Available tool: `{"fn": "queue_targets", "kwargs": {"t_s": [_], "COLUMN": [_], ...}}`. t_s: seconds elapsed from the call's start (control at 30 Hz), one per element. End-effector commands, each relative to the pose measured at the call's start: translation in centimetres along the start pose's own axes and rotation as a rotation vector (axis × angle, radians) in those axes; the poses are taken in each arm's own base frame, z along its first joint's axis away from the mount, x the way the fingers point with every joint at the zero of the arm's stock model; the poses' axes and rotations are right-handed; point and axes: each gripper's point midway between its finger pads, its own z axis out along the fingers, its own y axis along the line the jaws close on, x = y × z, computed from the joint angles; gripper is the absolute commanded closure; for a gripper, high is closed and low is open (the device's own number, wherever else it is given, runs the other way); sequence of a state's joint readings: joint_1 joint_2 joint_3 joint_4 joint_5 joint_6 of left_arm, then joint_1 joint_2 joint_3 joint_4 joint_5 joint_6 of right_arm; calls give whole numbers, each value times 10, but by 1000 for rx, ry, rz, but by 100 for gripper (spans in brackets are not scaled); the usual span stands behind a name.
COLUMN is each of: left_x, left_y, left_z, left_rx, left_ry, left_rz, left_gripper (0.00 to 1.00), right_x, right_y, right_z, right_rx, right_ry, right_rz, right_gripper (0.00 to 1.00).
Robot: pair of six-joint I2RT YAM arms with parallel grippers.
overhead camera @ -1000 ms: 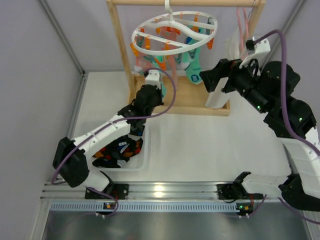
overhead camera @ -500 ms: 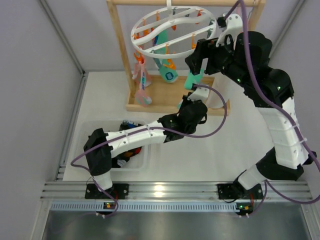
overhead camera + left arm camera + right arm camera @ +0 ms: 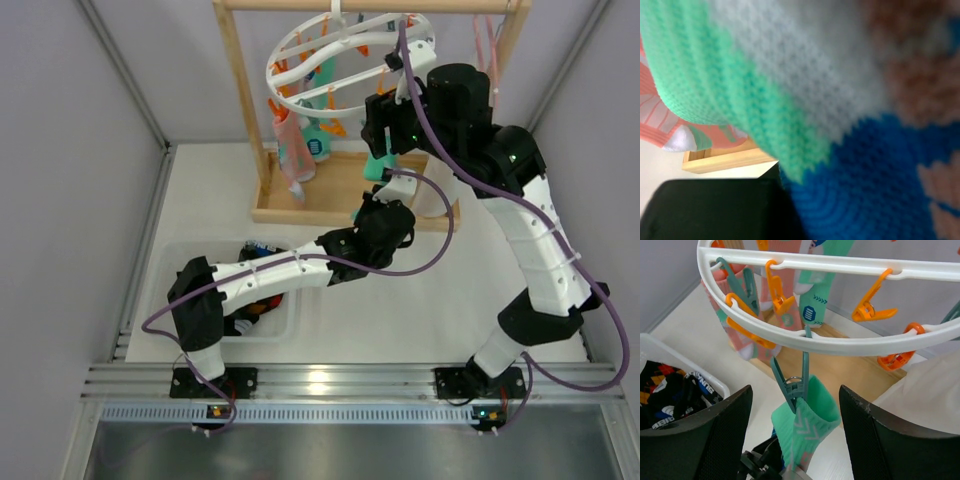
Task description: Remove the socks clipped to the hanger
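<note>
Hanging cuff-up from a teal peg [image 3: 791, 386], the green sock [image 3: 807, 422] runs its long axis roughly downward from the rim of the hanger [image 3: 840, 346]. Its toe end drops towards the left tool [image 3: 375, 203] just beneath it. That tool's wrist view is filled with blurred green, white and blue knit (far too close to read), but its fingers are closed on the sock. The right tool [image 3: 795, 395] is up at the tilted ring with its fingers spread wide, gripping nothing, the peg and sock framed between them. Crowding around are orange pegs [image 3: 871, 310] on the rim, pink socks [image 3: 288, 140] and a teal sock [image 3: 316, 143] hanging further along. The wooden rack [image 3: 243, 110] stands behind and a white garment [image 3: 925, 395] hangs to the right. On the counter [image 3: 420, 300] a white bin [image 3: 687, 366] holds dark patterned socks [image 3: 670, 395].
</note>
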State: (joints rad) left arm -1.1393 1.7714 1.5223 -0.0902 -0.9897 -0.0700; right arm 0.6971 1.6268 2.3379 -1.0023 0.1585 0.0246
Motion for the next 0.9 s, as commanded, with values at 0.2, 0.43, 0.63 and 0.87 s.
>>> {"fn": "queue_targets", "kwargs": {"t_s": [0.2,0.43,0.63,0.87], "left_x": [-17,-16,-13,12], "left_y": [5,5,6,22], "left_z": [-11,-12,-11,-14], "left_rx": [5,1,-7,24], "left_ry": [-28,-26,-22,42], "left_rz": [-17,-15,-5,-100], "left_gripper": [100,100,100,100], "right_x": [-7,-11,-12,-12], "right_y": [-5,-4,0,-5], "right_z": [33,46,47,40], "right_rx": [34,57,41,38], "right_ry": [-32,-61,-78,-100], "right_rz": [-81,-87,-88,-46], "right_gripper": [38,49,85,77]}}
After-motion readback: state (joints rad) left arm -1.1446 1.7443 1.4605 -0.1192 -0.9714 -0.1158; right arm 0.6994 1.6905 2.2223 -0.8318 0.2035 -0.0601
